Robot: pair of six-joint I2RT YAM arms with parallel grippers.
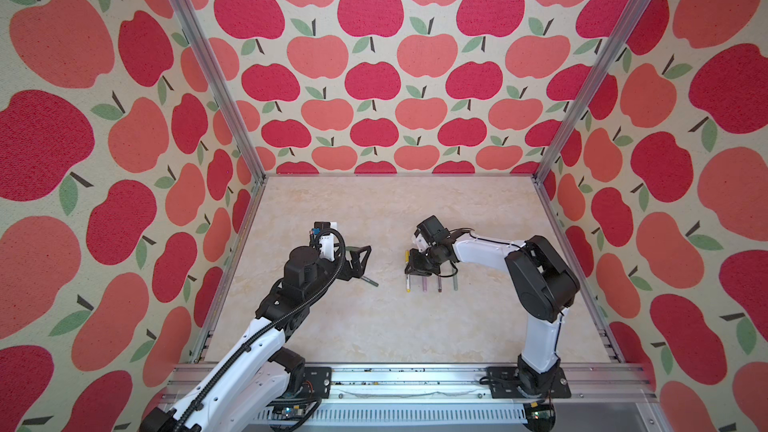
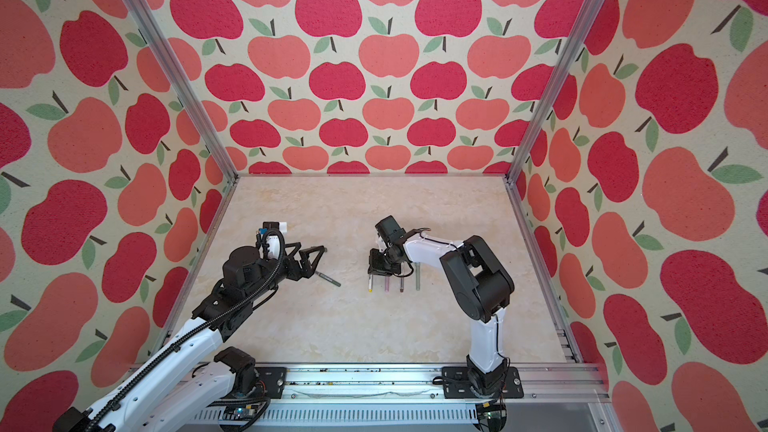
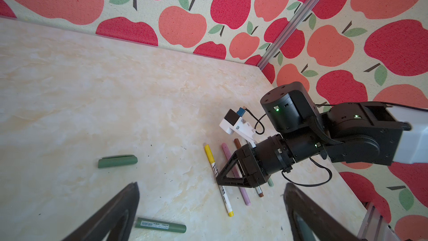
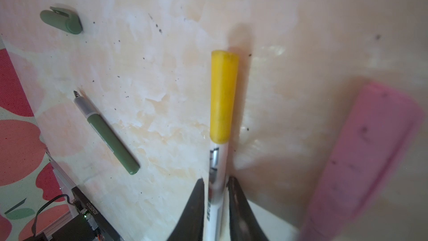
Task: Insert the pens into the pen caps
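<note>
Right wrist view: my right hand [image 4: 215,181] has its two dark fingers [image 4: 194,205] close on either side of the white barrel of the slim white-and-yellow marker pen [image 4: 217,158]. I cannot tell whether they press on it.
Yellow cap: the stubby yellow plastic cap [image 4: 223,96] sits on the far end of that pen.
Row of pens: in a top view the white-and-yellow marker pen [image 1: 408,282] lies on the cream marbled tabletop [image 1: 374,326], leftmost of four pens side by side. Next to it come the lilac-pink pen [image 1: 424,283], the grey-white-and-brown pen [image 1: 439,283] and the sage green pen [image 1: 455,282], close together but apart.
Left hand: my left hand [image 3: 212,183] has its fingers spread wide and holds nothing.
Dark green pen: the slim dark green marker pen [image 3: 160,225] lies flat on the tabletop, just beside one finger of my left hand. Its dark tip [image 4: 76,93] is bare.
Dark green cap: the stubby dark green plastic cap [image 3: 117,161] lies on its side on the tabletop, near its pen but not touching it.
</note>
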